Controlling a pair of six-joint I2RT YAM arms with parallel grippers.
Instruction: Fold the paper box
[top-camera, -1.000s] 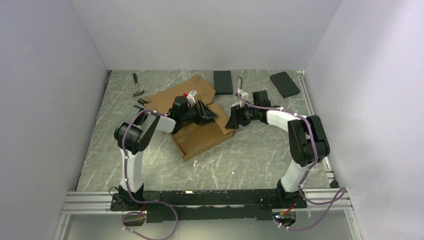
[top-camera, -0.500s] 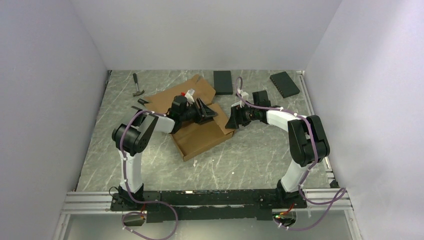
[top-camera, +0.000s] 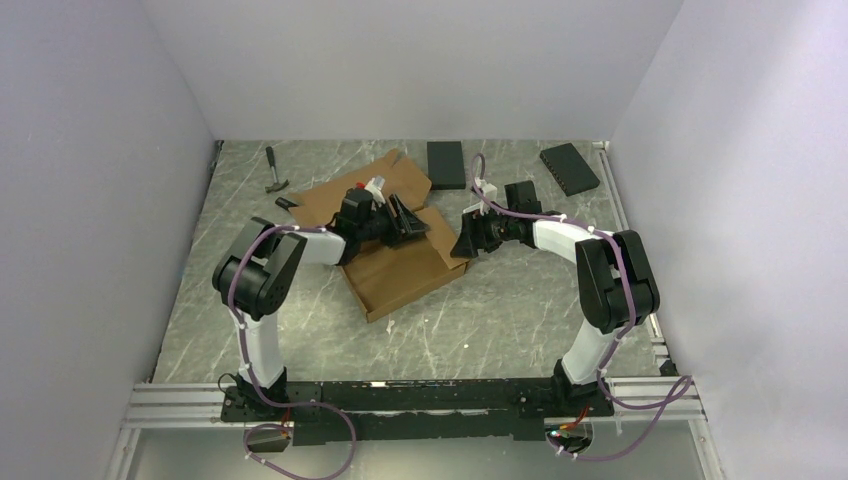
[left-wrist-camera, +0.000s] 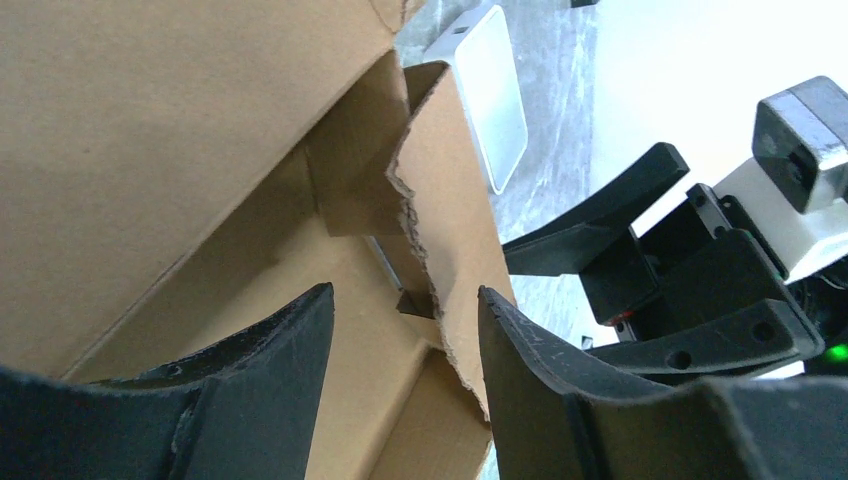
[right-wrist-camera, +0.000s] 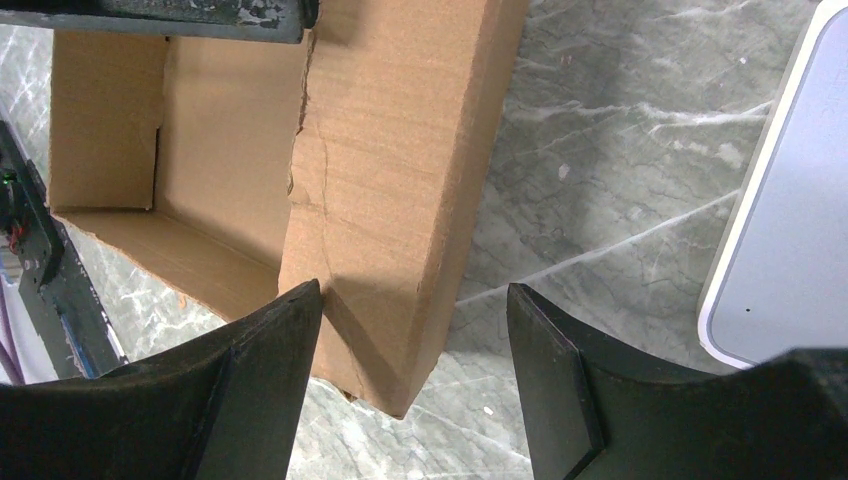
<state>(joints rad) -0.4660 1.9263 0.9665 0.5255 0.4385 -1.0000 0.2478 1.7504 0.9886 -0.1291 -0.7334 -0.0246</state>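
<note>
The paper box (top-camera: 400, 272) is brown cardboard, lying mid-table with its walls partly raised and a wide flap spread out behind it. My left gripper (top-camera: 405, 222) reaches over the box's far side. In the left wrist view it (left-wrist-camera: 405, 300) stands open, with the ragged edge of an upright wall (left-wrist-camera: 440, 200) between its fingers, close to the right one. My right gripper (top-camera: 468, 238) is at the box's right corner. Its wrist view shows it (right-wrist-camera: 413, 290) open astride the side wall (right-wrist-camera: 390, 200), left finger (right-wrist-camera: 270, 370) against the cardboard, right finger apart from it.
A hammer (top-camera: 275, 172) lies at the back left. Two black slabs (top-camera: 446, 164) (top-camera: 570, 168) sit along the back. The one just behind the box is also seen as the pale case (left-wrist-camera: 490, 95) in the left wrist view.
My left gripper has opened wider and edged to the left, its elbow swinging left. The right arm and the box have stayed put.
</note>
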